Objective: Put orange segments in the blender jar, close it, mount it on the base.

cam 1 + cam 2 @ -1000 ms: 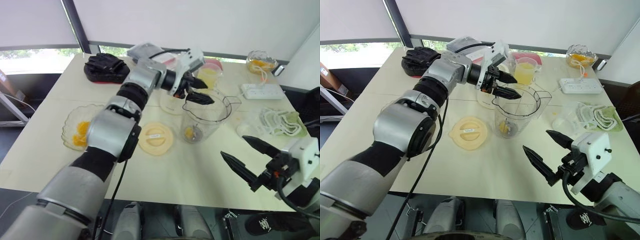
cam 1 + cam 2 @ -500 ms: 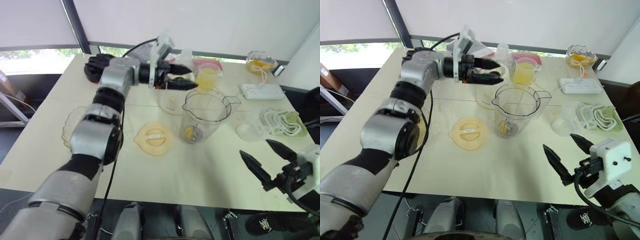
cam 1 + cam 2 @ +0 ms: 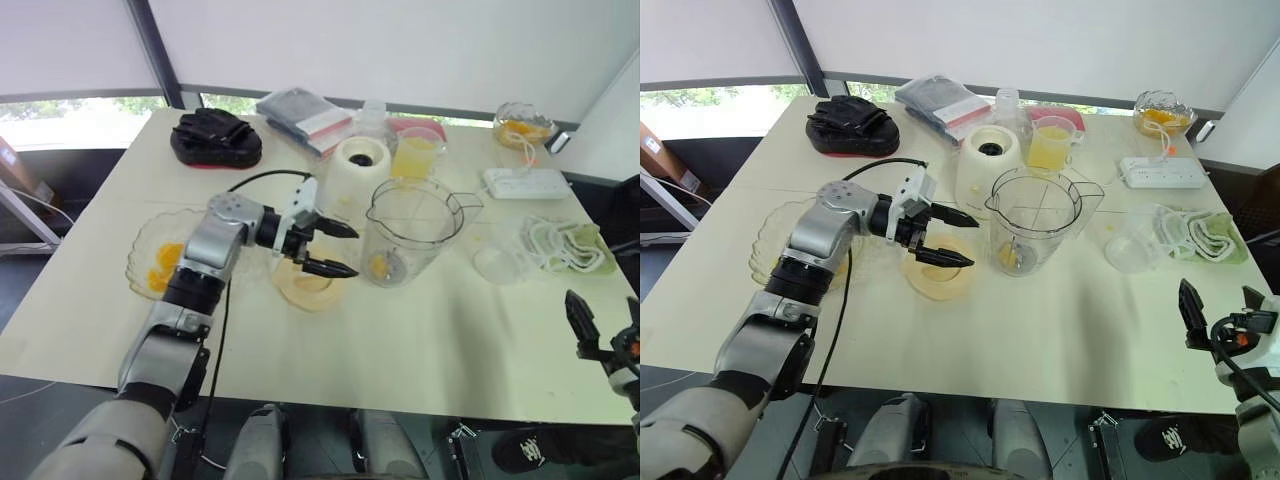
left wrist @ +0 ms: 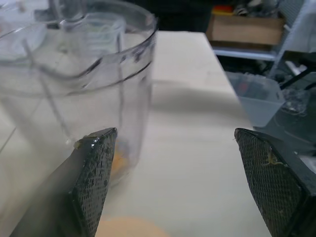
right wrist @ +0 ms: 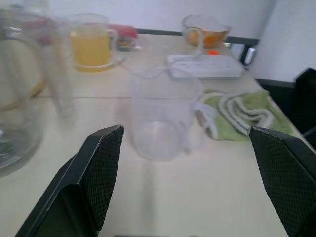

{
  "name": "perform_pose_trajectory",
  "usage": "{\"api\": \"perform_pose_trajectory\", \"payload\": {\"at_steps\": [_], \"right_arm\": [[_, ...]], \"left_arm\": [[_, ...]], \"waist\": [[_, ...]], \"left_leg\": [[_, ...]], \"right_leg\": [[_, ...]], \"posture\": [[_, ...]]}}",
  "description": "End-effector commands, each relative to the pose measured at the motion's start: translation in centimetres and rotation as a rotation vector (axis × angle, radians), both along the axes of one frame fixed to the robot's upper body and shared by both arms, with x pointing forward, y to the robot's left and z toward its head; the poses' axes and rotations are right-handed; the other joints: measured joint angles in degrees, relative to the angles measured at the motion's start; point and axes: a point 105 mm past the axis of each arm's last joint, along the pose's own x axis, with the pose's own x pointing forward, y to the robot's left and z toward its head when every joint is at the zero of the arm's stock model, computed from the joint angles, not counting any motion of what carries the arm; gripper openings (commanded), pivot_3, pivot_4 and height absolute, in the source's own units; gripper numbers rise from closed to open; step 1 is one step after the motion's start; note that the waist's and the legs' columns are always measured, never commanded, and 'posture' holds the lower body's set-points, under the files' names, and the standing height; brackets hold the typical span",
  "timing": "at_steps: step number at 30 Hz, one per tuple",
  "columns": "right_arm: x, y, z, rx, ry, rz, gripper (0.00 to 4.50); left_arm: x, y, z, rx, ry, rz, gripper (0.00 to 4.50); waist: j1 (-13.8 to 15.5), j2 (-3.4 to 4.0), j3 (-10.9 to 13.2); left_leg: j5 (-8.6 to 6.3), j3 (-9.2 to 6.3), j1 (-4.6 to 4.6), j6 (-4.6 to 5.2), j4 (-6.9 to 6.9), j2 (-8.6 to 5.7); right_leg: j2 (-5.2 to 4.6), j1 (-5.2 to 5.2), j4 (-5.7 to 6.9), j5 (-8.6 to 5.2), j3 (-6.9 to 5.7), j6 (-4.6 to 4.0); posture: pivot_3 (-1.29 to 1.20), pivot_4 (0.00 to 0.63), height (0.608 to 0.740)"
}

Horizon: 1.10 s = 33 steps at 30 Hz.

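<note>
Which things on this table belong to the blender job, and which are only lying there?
For the job: blender jar, lid, blender base, bowl of orange segments.
Only lying there: juice cup, power strip, green cloth, black gloves, clear cup.

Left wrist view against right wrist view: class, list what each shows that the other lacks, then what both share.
Left wrist view, not the right: an orange segment at the bottom of the blender jar, the edge of the yellow lid, a cardboard box beyond the table. Right wrist view, not the left: a juice glass, a power strip, a green cloth. Both: the blender jar, a small clear cup, the table, and open fingers, of the left gripper and right gripper.
</note>
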Motion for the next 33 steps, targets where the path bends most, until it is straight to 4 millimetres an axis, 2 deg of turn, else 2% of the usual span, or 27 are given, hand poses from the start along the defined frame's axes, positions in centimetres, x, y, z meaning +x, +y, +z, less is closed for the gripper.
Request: {"api": "perform_pose_trajectory", "payload": {"at_steps": [1, 7, 17, 25, 33], "right_arm": [[1.0, -0.9, -0.4, -0.035, -0.002, -0.023, 4.22], [3.7, -2.3, -2.0, -0.027, 0.009, -0.035, 4.22], [7.3, -4.2, -3.0, -0.047, -0.014, -0.112, 4.22], [8.6, -4.9, -4.0, -0.031, -0.017, -0.155, 4.22], [9.3, -5.0, -4.1, -0.013, -0.034, -0.169, 4.22]], "left_arm": [[-0.6, -0.3, 0.8, -0.033, -0.027, -0.007, 3.96], [-0.7, 0.9, 1.0, -0.046, -0.01, 0.045, 3.96], [-0.7, 1.8, 1.1, -0.047, -0.002, 0.123, 3.96], [-0.7, 2.0, 0.9, -0.037, -0.005, 0.154, 3.96], [-0.5, 2.3, 0.7, -0.03, -0.017, 0.192, 3.96]], "waist": [[-0.09, 0.15, -0.08], [-0.38, 0.33, -0.13], [-0.27, 0.4, -0.13], [-0.44, 0.44, -0.11], [-0.48, 0.48, -0.11]], "left_leg": [[0.0, 0.0, 0.01, 0.0, 0.0, -0.02], [0.0, 0.03, 0.08, 0.0, -0.01, -0.01], [0.0, 0.03, 0.06, 0.0, -0.01, -0.05], [0.01, 0.04, 0.07, 0.0, -0.01, -0.05], [0.0, 0.04, 0.07, 0.0, -0.01, -0.04]], "right_leg": [[0.02, 0.0, 0.0, 0.0, 0.0, 0.0], [0.09, 0.01, 0.06, 0.02, 0.04, -0.01], [0.07, 0.01, 0.06, 0.03, 0.06, 0.02], [0.07, 0.01, 0.06, 0.04, 0.07, 0.04], [0.08, 0.01, 0.06, 0.11, 0.07, 0.16]], "posture": [[0.0, 0.15, 0.74], [0.0, 0.15, 0.74], [0.0, 0.15, 0.74], [0.0, 0.15, 0.74], [0.0, 0.15, 0.74]]}}
